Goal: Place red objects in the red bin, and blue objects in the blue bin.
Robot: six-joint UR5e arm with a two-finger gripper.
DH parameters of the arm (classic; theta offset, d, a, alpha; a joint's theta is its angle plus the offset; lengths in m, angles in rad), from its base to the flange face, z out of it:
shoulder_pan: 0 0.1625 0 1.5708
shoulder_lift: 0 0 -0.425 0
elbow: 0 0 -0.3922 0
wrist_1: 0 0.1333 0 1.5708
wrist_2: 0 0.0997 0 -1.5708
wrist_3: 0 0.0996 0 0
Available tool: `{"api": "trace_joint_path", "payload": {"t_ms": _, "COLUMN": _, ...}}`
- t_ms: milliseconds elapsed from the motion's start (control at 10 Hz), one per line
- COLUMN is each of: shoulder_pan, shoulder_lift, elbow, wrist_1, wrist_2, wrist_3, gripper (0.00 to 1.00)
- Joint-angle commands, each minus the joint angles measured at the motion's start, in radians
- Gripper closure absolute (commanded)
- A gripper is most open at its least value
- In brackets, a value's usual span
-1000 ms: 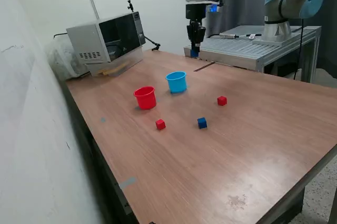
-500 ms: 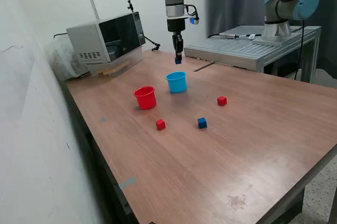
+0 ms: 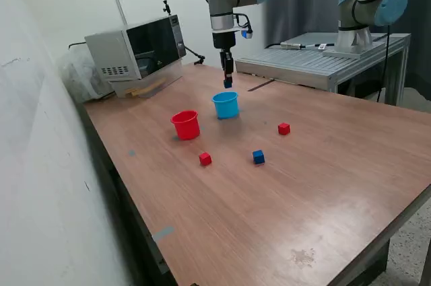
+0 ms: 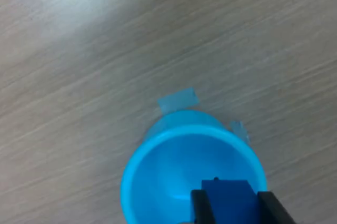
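Observation:
My gripper hangs just above the light-blue cup, shut on a dark blue cube. In the wrist view the cube sits between my two fingers over the open mouth of the blue cup. The red cup stands upright to the exterior view's left of the blue cup. Two red cubes lie on the table, one in front of the red cup and one to the exterior view's right. A second dark blue cube lies between them.
A microwave-like box stands at the table's back left in the exterior view. The base of my arm is on a metal bench behind the table. A wall runs along the exterior view's left.
My gripper, holding the blue cube, has moved from the far side of the table toward the exterior view's left and down, until it is over the blue cup.

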Motion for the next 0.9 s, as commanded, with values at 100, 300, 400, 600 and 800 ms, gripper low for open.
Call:
{"api": "trace_joint_path", "payload": {"t_ms": 100, "shoulder_pan": 0.003, "shoulder_lift": 0.002, "elbow": 0.003, "wrist_1": -0.007, "wrist_2": 0.001, "wrist_3": -0.015, "gripper": 0.00}}
{"api": "trace_joint_path", "payload": {"t_ms": 300, "shoulder_pan": 0.003, "shoulder_lift": -0.001, "elbow": 0.003, "wrist_1": -0.007, "wrist_2": 0.001, "wrist_3": -0.015, "gripper": 0.00}}
{"api": "trace_joint_path", "payload": {"t_ms": 400, "shoulder_pan": 0.010, "shoulder_lift": -0.021, "elbow": 0.007, "wrist_1": -0.006, "wrist_2": 0.001, "wrist_3": -0.016, "gripper": 0.00}}
{"api": "trace_joint_path", "payload": {"t_ms": 600, "shoulder_pan": 0.044, "shoulder_lift": -0.161, "elbow": 0.011, "wrist_1": 0.031, "wrist_2": 0.001, "wrist_3": -0.051, "gripper": 0.00}}
{"api": "trace_joint_path", "payload": {"t_ms": 800, "shoulder_pan": 0.119, "shoulder_lift": -0.298, "elbow": 0.008, "wrist_1": 0.181, "wrist_2": 0.001, "wrist_3": -0.090, "gripper": 0.00}}
